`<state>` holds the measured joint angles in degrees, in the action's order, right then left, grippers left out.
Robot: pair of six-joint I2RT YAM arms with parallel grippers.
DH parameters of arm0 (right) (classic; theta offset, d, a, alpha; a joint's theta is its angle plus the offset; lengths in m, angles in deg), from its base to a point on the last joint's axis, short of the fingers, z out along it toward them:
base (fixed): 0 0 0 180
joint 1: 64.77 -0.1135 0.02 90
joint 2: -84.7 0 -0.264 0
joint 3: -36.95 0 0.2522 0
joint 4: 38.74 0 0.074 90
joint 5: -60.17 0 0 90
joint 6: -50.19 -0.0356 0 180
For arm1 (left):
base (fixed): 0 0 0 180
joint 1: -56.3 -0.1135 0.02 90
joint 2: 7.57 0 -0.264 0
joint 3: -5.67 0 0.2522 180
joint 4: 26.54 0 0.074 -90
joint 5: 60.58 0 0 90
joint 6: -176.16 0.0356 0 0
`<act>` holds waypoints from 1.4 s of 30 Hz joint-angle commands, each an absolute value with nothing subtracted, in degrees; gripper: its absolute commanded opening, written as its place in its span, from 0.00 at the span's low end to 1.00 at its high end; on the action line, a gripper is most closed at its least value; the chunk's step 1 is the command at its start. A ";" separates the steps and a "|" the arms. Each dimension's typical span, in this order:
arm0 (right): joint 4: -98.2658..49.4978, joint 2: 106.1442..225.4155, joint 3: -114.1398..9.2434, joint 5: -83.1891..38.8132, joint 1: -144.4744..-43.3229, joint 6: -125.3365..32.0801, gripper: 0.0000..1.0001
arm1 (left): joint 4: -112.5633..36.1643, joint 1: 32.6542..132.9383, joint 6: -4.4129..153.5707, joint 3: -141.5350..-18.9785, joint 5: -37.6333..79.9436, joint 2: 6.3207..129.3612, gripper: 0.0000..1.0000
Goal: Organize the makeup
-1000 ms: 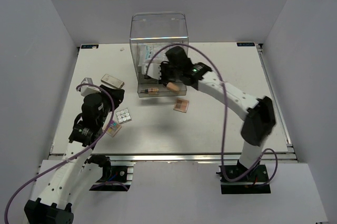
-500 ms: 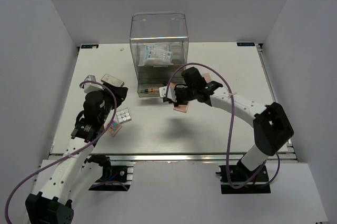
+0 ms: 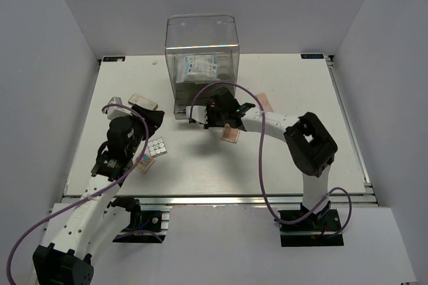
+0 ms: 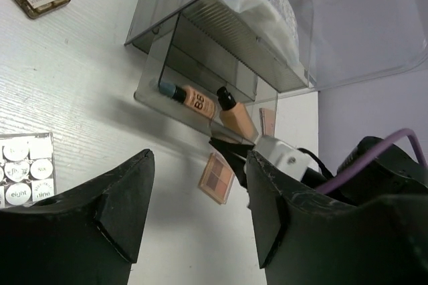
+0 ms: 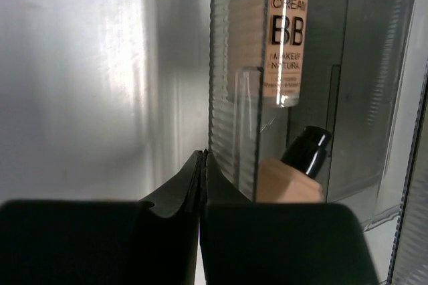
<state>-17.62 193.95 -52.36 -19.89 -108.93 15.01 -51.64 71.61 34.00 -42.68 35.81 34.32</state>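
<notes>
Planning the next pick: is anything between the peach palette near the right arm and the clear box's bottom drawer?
Yes: the right gripper, shut, sits at the drawer front, between it and the peach palette. The drawer already holds a BB tube and a dark-capped bottle.

A tall clear acrylic drawer box (image 3: 200, 37) stands at the far middle of the white table (image 3: 281, 164), enclosed by plain white walls (image 3: 47, 51).

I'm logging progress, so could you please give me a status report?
Left hand open, empty. Right hand shut, at front of clear acrylic drawer. Tan black-capped bottle lies in drawer beside peach BB cream tube. Right hand is between drawer and peach palette.
</notes>
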 commanded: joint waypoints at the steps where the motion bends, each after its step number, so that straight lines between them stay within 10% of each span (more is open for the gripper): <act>1: -31.56 196.40 -57.31 -31.83 -108.89 12.75 0.00 | -50.50 71.24 33.16 -41.66 34.95 33.74 0.67; 11: -35.79 203.43 -64.87 -38.00 -108.72 11.43 0.20 | -46.90 71.24 31.14 -40.08 32.76 35.50 0.67; 19: -35.97 205.81 -68.30 -37.82 -107.58 12.13 0.13 | -45.58 71.24 30.26 -38.85 32.23 35.76 0.68; 34: -37.29 209.50 -71.12 -39.59 -103.62 12.57 0.51 | -34.33 71.24 24.64 -35.51 26.26 42.79 0.68; 42: -33.41 194.59 -60.77 -23.78 -103.27 5.29 0.49 | -22.12 71.24 18.32 -32.08 23.00 50.78 0.66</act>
<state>-31.61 205.80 -64.89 -32.51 -103.62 9.46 -29.25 71.45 21.78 -33.52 25.21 49.40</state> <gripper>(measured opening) 0.490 0.664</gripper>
